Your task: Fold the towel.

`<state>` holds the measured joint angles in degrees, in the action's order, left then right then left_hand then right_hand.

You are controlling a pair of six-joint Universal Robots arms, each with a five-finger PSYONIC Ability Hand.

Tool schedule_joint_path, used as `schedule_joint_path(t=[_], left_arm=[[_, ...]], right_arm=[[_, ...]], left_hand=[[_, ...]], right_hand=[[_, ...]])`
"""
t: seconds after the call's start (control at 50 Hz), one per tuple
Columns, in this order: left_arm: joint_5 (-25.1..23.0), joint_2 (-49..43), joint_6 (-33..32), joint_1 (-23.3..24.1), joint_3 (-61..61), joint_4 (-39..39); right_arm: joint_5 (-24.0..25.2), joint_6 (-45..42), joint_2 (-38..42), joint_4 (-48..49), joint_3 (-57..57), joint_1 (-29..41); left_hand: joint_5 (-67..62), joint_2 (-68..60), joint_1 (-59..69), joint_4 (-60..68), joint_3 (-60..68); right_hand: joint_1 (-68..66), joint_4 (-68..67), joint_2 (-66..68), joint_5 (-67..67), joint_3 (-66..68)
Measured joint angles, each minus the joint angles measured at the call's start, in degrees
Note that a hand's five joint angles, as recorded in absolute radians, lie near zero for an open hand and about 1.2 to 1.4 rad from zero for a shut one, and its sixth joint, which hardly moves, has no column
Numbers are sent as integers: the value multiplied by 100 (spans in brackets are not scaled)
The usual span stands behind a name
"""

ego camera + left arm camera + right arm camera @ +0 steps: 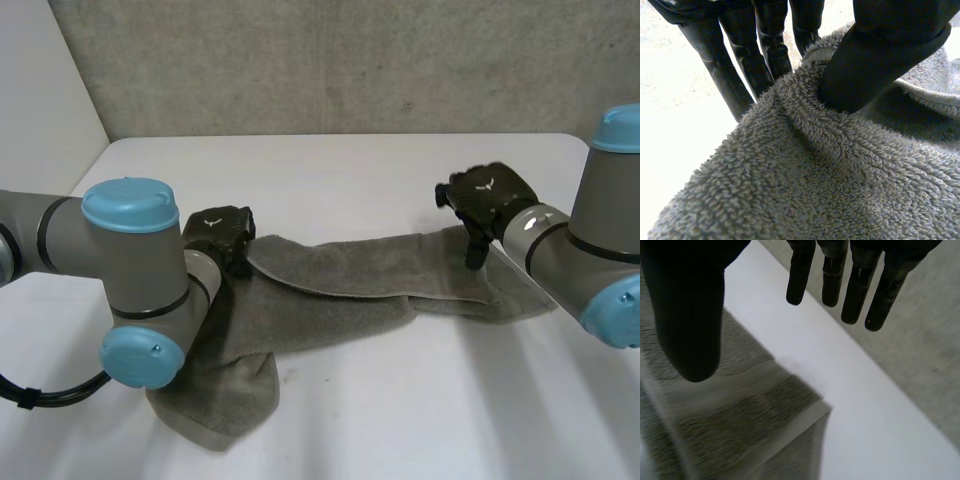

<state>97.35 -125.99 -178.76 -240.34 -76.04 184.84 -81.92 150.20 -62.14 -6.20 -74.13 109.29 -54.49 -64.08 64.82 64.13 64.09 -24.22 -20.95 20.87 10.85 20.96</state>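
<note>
Grey towel (340, 290): rumpled, stretched lengthwise across white table (400, 420). Clamped on its left-end edge: left hand (222, 235), thumb against fingers. Poised over right-end corner: right hand (490, 197), fingers straight, empty. Hazard: cloth dragged askew if lifted by one end only; fold probably misaligned.

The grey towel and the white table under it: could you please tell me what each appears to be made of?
The grey towel looks like cotton terry cloth: the left wrist view shows dense little loops of pile, and a flat woven band runs along its hem. The white table has a smooth, matte top, probably laminate or painted board; the look leaves that open.
</note>
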Motion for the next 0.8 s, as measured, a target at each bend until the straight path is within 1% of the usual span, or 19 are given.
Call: schedule_joint_path(t=[0.02,0.06,0.08,0.16,0.2,0.24,0.34,0.44,0.46,0.5,0.58,0.68,0.76,0.78,0.8], left_arm=[[0,0,0,0,0,0],[1,24,-1,-3,-33,-7],[2,29,-1,-3,-41,-9],[5,83,-4,-4,-103,-10],[8,142,-6,-8,-156,-10],[9,190,-9,-7,-190,-11],[8,411,-16,-6,-267,-48],[4,694,-19,-5,-282,-243],[4,694,-19,-5,-282,-243],[3,857,-17,-5,-279,-411],[3,1034,-11,-1,-274,-601],[3,1255,15,3,-273,-781],[3,1376,39,3,-277,-852],[3,1413,46,2,-281,-869],[3,1429,49,0,-284,-877]], right_arm=[[0,0,0,0,0,0],[92,273,56,-107,-66,-79],[112,335,77,-123,-78,-96],[202,611,184,-138,-106,-143],[401,1149,365,-108,-125,-163],[517,1442,447,-84,-133,-161],[963,2577,692,82,-153,-98],[1202,3379,850,345,-141,62],[1202,3379,850,345,-141,62],[1227,3645,940,545,-103,245],[1181,3779,1090,797,-37,485],[930,3783,1365,1102,110,701],[620,3716,1563,1251,260,754],[518,3679,1617,1293,310,755],[469,3652,1640,1314,333,752]], left_hand=[[0,0,0,0,0],[33,30,-51,-30,-33],[36,30,-52,-31,-33],[42,38,-52,-39,-40],[42,39,-52,-44,-40],[42,36,-52,-41,-36],[23,-51,-32,46,49],[-46,-174,-12,172,165],[-46,-174,-12,172,165],[-65,-191,-10,199,174],[-75,-205,-8,203,184],[-87,-211,13,216,189],[-87,-212,14,221,189],[-87,-215,14,222,192],[-87,-219,14,226,196]], right_hand=[[0,0,0,0,0],[0,0,0,0,0],[-334,-299,290,291,300],[-484,-434,430,415,435],[-556,-498,491,482,493],[-584,-520,519,510,521],[-585,-529,518,516,524],[-492,-487,494,485,487],[-492,-487,494,485,487],[-432,-426,453,415,433],[-423,-416,436,398,421],[-649,-560,577,553,575],[-1654,-1399,1475,1363,1399],[-2124,-1854,1865,1818,1854],[-2159,-1885,1923,1844,1885]])
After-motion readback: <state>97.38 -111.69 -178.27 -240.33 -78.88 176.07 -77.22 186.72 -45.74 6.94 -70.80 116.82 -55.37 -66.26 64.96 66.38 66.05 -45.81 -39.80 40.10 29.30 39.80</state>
